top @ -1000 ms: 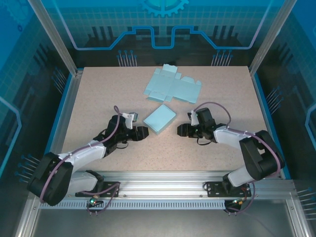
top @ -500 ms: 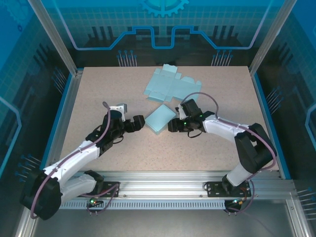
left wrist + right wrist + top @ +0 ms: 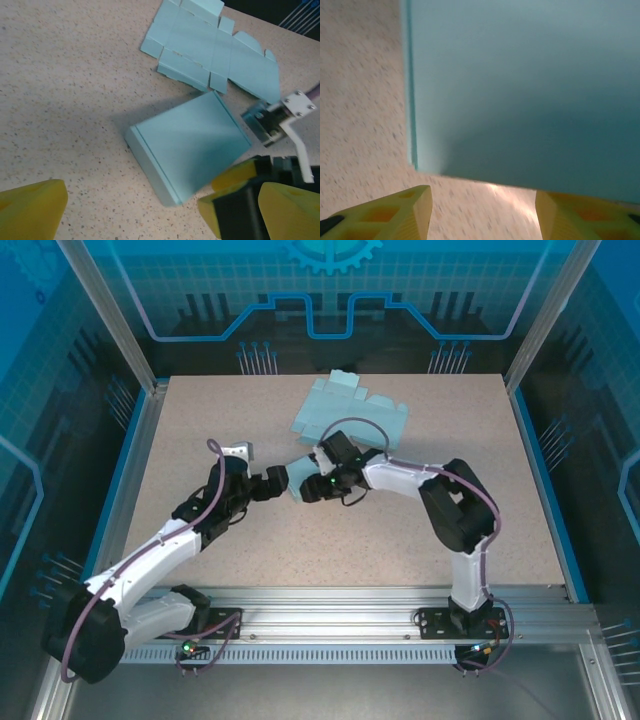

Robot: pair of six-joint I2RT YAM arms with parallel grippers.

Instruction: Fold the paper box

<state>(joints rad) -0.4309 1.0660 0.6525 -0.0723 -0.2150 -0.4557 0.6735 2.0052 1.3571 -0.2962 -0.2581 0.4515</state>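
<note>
The folded box (image 3: 190,145) looks finished; beside it the left gripper (image 3: 278,481) gapes empty, the right gripper (image 3: 482,197) half open, seemingly holding nothing, so the flat blank (image 3: 350,415) needs grasping next.

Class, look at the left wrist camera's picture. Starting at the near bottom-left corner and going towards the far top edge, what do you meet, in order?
yellow finger → folded box → flat sheet of card
</note>
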